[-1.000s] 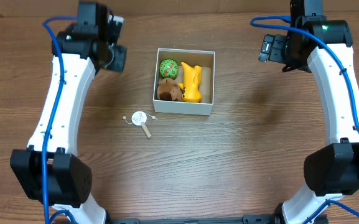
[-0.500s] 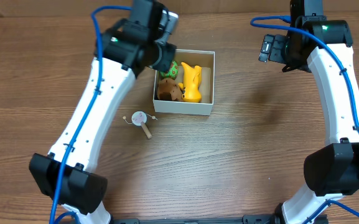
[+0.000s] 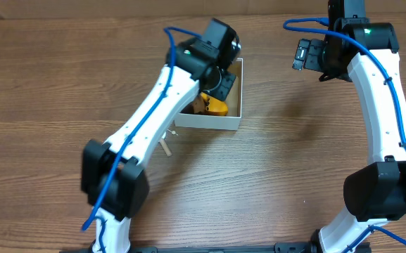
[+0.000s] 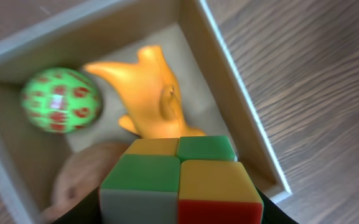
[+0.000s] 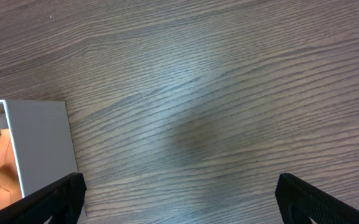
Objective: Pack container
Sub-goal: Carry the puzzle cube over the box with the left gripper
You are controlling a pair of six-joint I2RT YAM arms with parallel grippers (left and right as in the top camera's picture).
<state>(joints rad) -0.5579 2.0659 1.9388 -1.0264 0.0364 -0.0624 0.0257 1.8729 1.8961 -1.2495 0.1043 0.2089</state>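
Note:
The container [image 3: 210,121] is a white-walled box with a brown inside at the table's middle back. My left gripper [image 3: 220,76] hangs over it, shut on a multicoloured puzzle cube [image 4: 180,180]. In the left wrist view the container [image 4: 241,106] holds a yellow toy animal [image 4: 148,93], a green ball with red marks [image 4: 60,101] and a brown wooden toy [image 4: 83,177] below the cube. My right gripper [image 5: 179,199] is open and empty over bare wood, right of the container [image 5: 42,137].
A small white disc toy with a wooden stick [image 3: 165,146] lies on the table left of the container, mostly hidden by my left arm. My right arm stands at the back right.
My left arm has swung from the back left to over the container, carrying the cube. It now covers most of the box in the overhead view. The right arm has not moved.

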